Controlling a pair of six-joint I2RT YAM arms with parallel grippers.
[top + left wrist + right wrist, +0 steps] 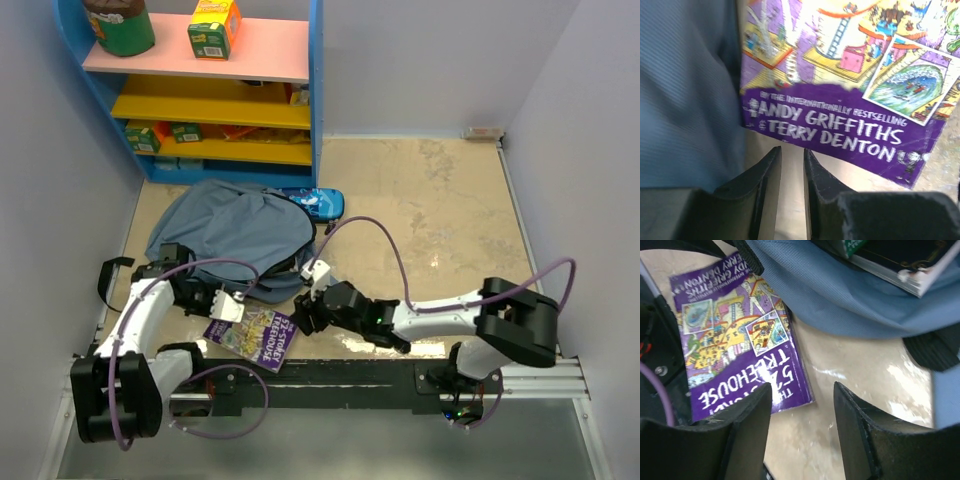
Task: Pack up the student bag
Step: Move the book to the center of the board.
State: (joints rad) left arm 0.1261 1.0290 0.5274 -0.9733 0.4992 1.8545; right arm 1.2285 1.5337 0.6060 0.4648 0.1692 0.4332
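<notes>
Overhead, the student bag is being shown lying on the table, toward ten o'clock from its middle and just in front of the shelf. Its near edge is being covered by both arms. A purple paperback is lying flat at the bag's six o'clock, with one corner being hidden beneath the left arm's end.

From the left wrist, the left gripper is being held with its jaws narrowly apart; only bare table is showing between them and nothing is being gripped. The paperback's title is being cut off by the frame there, so only the authors' names are being read.

The right gripper, at the bag's five o'clock, is being held wide and empty. At one o'clock in its view a second book is being glimpsed against the bag's fabric, mostly cut off. Whether it is lying inside cannot be told.

A dark-blue pencil case is being half hidden behind the bag at two o'clock.
</notes>
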